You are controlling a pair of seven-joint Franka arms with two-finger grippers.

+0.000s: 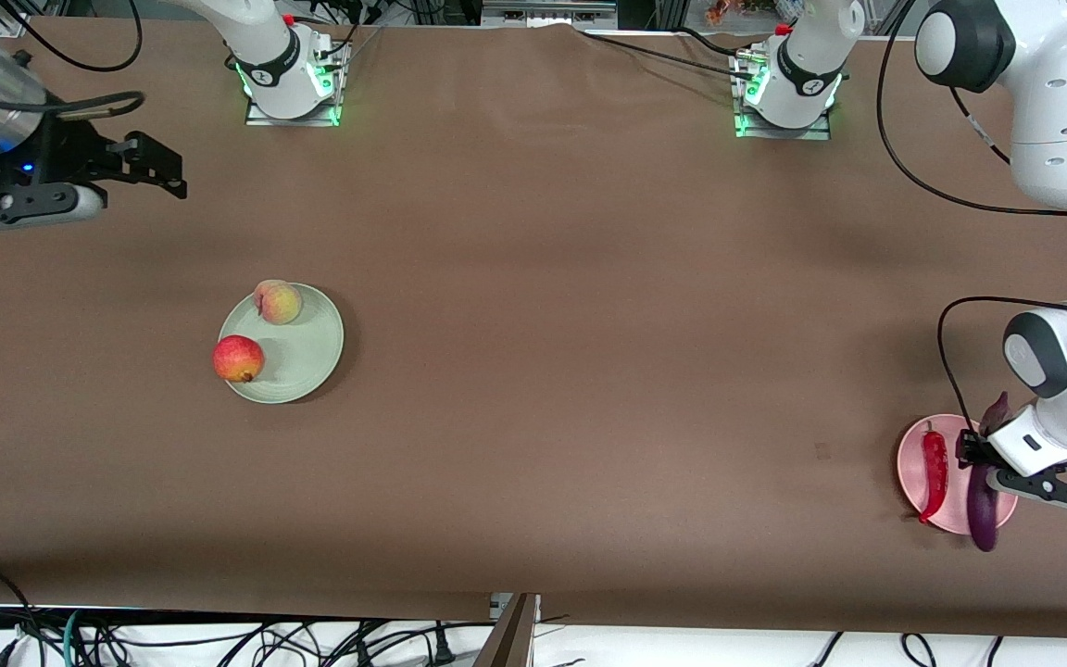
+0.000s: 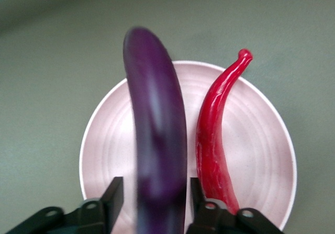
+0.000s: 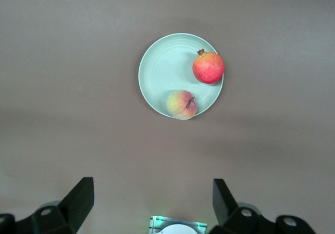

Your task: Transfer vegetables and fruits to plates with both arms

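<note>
The purple eggplant point(image 1: 983, 508) lies along the pale pink plate point(image 1: 913, 463) at the left arm's end of the table, its lower end past the rim. The red chili point(image 1: 935, 468) lies on the same plate beside it. My left gripper point(image 1: 971, 456) is low over this plate. In the left wrist view its fingers stand open on either side of the eggplant point(image 2: 154, 129), with a gap at one finger; the chili point(image 2: 212, 140) and the plate point(image 2: 110, 140) show too. The peach point(image 1: 278, 301) and the red fruit point(image 1: 238, 358) sit on the pale green plate point(image 1: 307, 366). My right gripper point(image 1: 163, 174) is open and empty, high above the table at the right arm's end.
The two arm bases point(image 1: 291, 83) point(image 1: 785, 93) stand at the table's edge farthest from the front camera. Cables hang along the nearest edge point(image 1: 219, 639). The right wrist view shows the green plate point(image 3: 162, 71), red fruit point(image 3: 208, 68) and peach point(image 3: 181, 104) from above.
</note>
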